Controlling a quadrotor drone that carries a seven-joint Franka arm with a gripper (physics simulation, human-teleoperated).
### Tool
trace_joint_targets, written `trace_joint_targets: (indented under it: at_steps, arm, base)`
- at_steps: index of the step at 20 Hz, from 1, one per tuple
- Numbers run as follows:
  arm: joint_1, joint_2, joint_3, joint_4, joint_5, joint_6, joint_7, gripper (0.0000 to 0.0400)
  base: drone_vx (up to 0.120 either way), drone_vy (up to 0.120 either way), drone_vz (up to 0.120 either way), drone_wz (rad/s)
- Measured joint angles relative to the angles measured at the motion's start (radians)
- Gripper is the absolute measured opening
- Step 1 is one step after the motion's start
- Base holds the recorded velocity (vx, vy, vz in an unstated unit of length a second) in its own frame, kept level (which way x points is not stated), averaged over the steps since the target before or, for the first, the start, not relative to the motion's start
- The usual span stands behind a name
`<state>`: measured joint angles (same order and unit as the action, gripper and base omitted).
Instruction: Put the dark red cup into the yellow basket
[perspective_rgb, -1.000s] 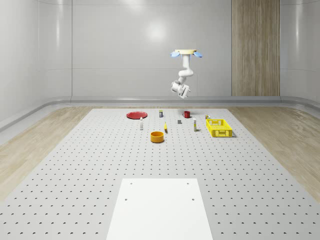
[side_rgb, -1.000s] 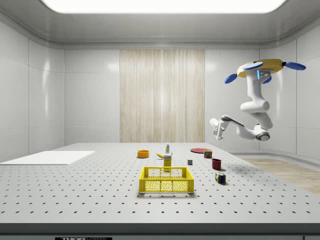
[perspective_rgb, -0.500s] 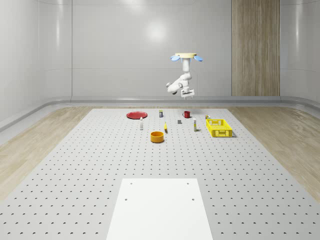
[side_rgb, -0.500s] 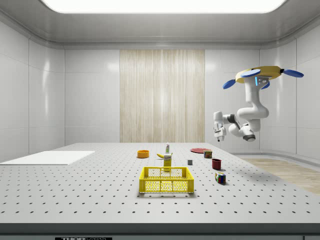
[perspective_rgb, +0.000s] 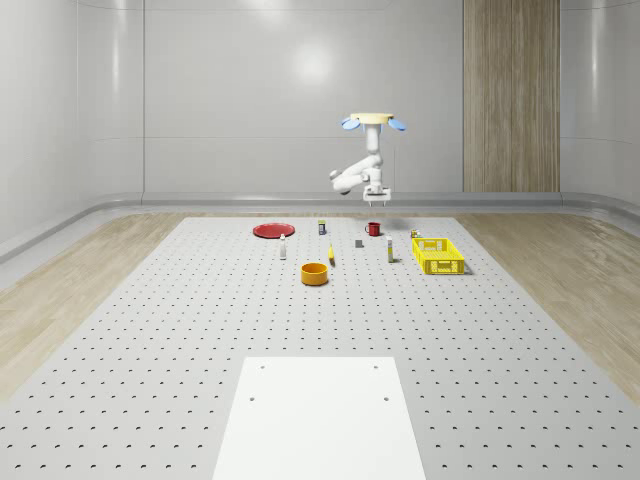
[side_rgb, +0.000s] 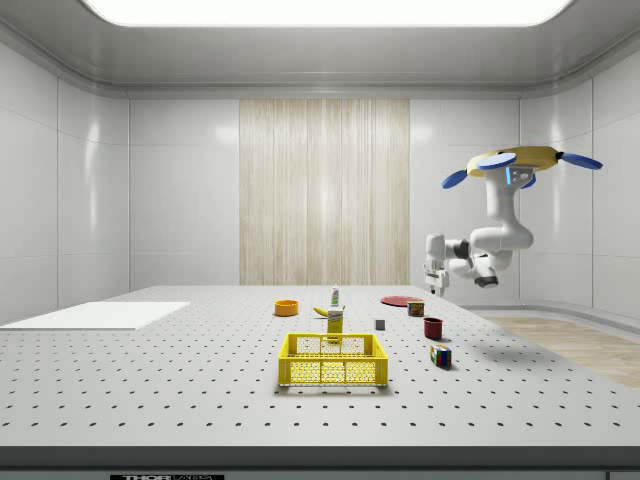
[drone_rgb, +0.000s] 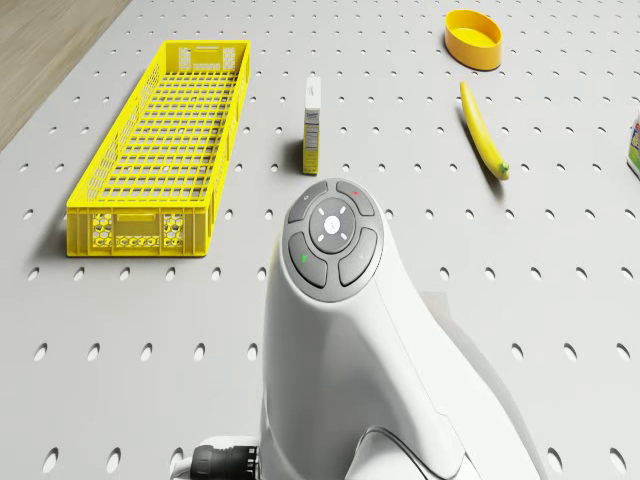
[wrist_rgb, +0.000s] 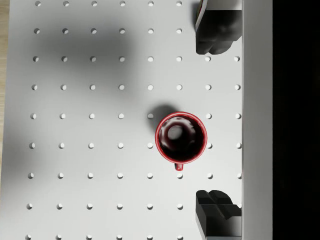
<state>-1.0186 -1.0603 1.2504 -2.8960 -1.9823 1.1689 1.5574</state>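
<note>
The dark red cup (perspective_rgb: 373, 228) (side_rgb: 433, 327) stands upright on the far part of the perforated table. In the wrist view the cup (wrist_rgb: 181, 138) lies straight below, a little off the line between my two fingers (wrist_rgb: 216, 35). My gripper (perspective_rgb: 375, 199) (side_rgb: 435, 290) (wrist_rgb: 212, 122) points down, open and holding nothing, well above the cup. The drone (perspective_rgb: 372, 121) (side_rgb: 517, 160) hovers high over that far end. The yellow basket (perspective_rgb: 438, 256) (side_rgb: 333, 360) (drone_rgb: 160, 150) sits nearer, toward the whole-scene view's right of the cup.
An orange bowl (perspective_rgb: 315, 273) (drone_rgb: 474, 38), a banana (drone_rgb: 484, 143), a small carton (drone_rgb: 313, 130), a grey cube (perspective_rgb: 359, 242) and a red plate (perspective_rgb: 273, 231) lie around the cup. A colour cube (side_rgb: 440, 355) rests near it. A white panel (perspective_rgb: 320, 415) covers the near end.
The arm has folded in and the gripper has turned from slanted to pointing straight down, sinking a little over the cup. The drone has dropped slightly. Cup and basket have not moved.
</note>
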Motion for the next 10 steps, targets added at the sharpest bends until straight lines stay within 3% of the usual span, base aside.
trace_joint_targets:
  at_steps: [4,6,7,10]
  arm:
    - [-0.020,-0.024,0.013,0.001,0.007,0.012,0.015,0.0400]
    - [-0.027,-0.035,0.018,0.001,0.011,0.019,0.021,0.0400]
    - [-0.030,-0.041,0.020,0.001,0.013,0.023,0.024,0.0400]
    - [-0.039,-0.057,0.027,0.003,0.021,0.036,0.031,0.0400]
  base:
    - [0.000,0.000,-0.120,0.000]
    - [0.000,0.120,-0.120,0.000]
    - [0.000,0.000,-0.120,0.000]
    - [0.093,0.000,-0.120,0.000]
